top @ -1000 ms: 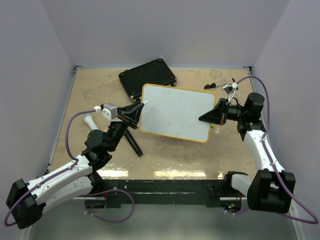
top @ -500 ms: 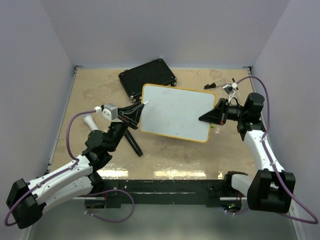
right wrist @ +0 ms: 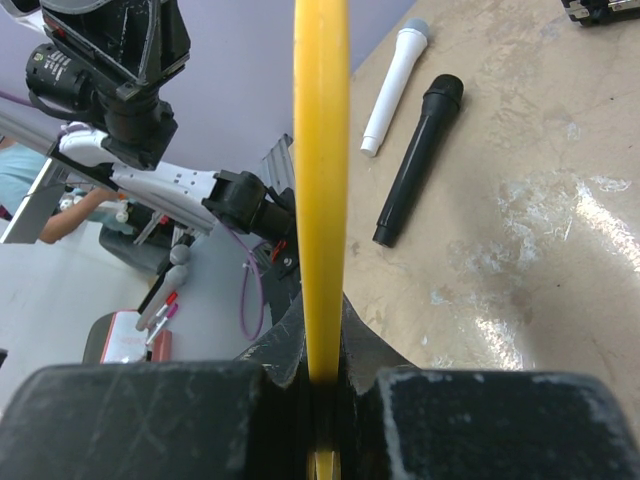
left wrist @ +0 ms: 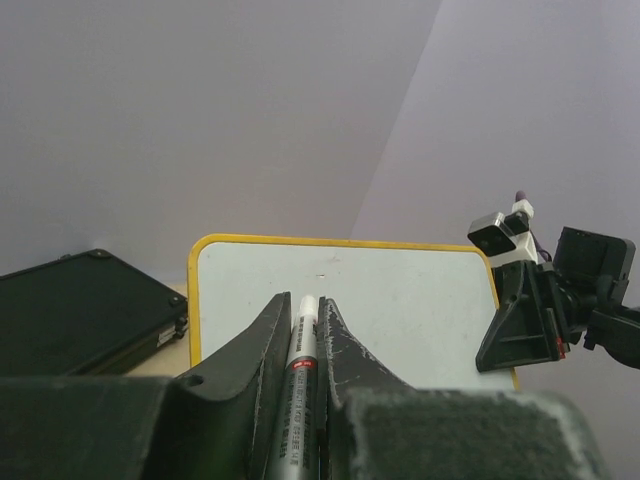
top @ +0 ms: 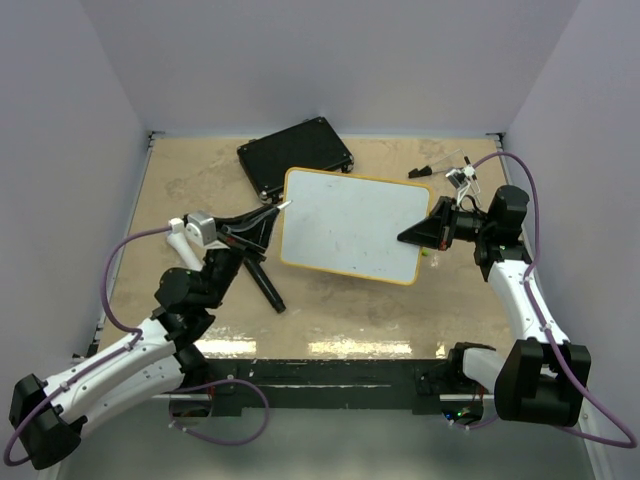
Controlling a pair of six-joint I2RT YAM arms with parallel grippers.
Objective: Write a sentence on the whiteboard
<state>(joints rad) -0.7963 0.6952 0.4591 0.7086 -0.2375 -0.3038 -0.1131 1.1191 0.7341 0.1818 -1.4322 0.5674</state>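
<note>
Top external view: right gripper [top: 408,237] pinches the whiteboard [top: 350,225] by its edge; left gripper [top: 270,208] clamps a marker [left wrist: 303,350], tip near the rim.

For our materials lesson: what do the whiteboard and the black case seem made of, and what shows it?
The whiteboard: smooth white face, probably coated board; its yellow rim looks like plastic. The black case: matte black with rounded corners, probably hard plastic or covered board.
</note>
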